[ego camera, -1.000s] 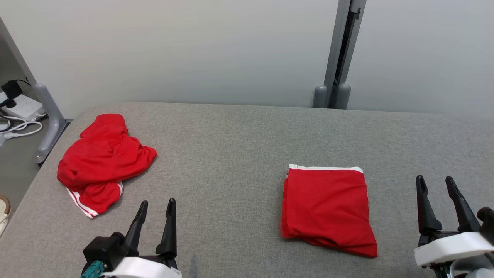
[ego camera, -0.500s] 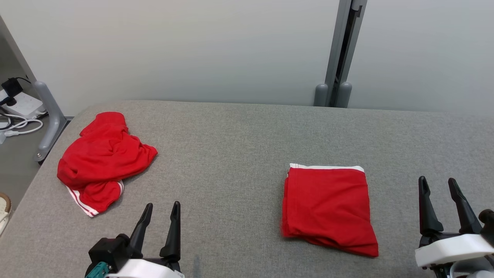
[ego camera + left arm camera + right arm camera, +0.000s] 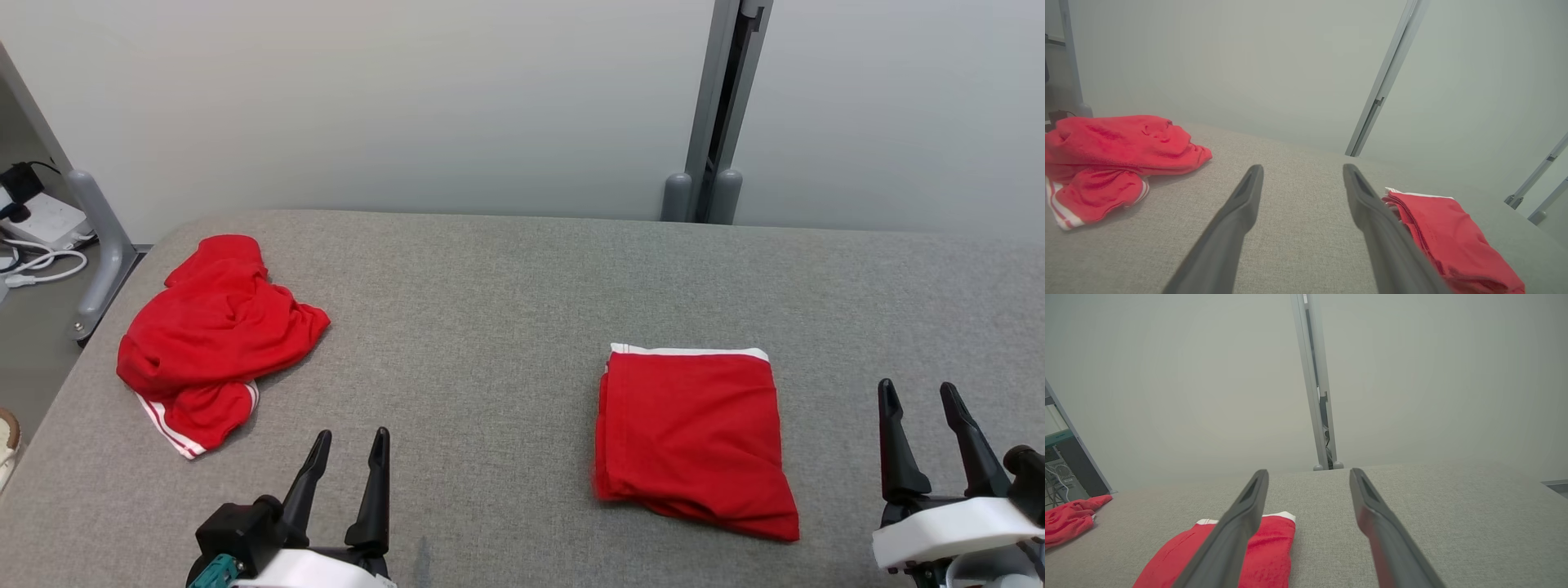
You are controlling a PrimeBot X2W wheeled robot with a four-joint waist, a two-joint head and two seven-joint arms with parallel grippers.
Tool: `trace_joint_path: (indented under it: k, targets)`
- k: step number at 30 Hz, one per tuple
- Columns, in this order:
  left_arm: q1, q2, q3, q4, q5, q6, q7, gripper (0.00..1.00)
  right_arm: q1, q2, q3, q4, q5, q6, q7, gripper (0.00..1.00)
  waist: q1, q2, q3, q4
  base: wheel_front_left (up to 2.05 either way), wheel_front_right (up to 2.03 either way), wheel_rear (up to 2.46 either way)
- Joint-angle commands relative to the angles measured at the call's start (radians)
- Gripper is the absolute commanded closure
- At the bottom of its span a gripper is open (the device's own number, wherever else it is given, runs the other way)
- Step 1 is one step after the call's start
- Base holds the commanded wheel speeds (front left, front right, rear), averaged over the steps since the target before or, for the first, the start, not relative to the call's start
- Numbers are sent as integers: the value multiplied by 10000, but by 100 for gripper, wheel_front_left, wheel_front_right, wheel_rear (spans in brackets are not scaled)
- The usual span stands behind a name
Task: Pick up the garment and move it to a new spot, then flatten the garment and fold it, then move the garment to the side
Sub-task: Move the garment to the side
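Observation:
A crumpled red garment [image 3: 214,339] with white stripes lies at the far left of the grey padded table [image 3: 490,310]; it also shows in the left wrist view [image 3: 1114,151]. A second red garment [image 3: 694,437], folded into a neat rectangle with a white band, lies right of centre and shows in the right wrist view [image 3: 1267,549]. My left gripper [image 3: 353,433] hovers open near the front edge, between the two garments and touching neither. My right gripper [image 3: 916,385] stands open to the right of the folded garment, with nothing between its fingers.
A grey wall runs behind the table, with a metal post [image 3: 714,114] at the back right. A grey frame leg [image 3: 98,237] and white cables [image 3: 41,265] sit on the floor past the table's left edge. Bare grey surface stretches between the two garments.
My left gripper has drifted a little to the right and back toward me. The right gripper has not moved. Both garments lie as before.

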Motion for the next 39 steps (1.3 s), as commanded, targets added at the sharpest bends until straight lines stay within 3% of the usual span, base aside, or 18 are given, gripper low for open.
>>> trace_joint_path:
  k: [1,13,19,27,33,39]
  targets:
    - [-13,47,-6,23,-18,-38,-50,0,-36,-44,-1,16,-7,1,-42,0,0,0,6,3,0,0,0]
    - [-60,47,-51,93,23,-53,-50,0,-90,17,2,169,44,1,-42,0,0,0,16,27,0,0,0]
    - [-138,47,-163,112,7,-54,-50,0,-293,-251,578,1005,498,1,-41,0,0,0,125,104,0,0,0]
    - [-183,47,-326,238,137,-108,-50,0,-1254,-1185,2555,2898,3058,1,446,0,0,0,412,384,0,0,0]
    - [-447,47,-572,336,3,-79,-50,0,-1978,-2104,3995,3103,5157,1,1523,0,0,0,874,711,0,0,0]
    - [-647,47,-735,361,-32,-58,-50,0,-2465,-2881,5112,3283,6377,1,2297,0,0,0,1190,983,0,0,0]
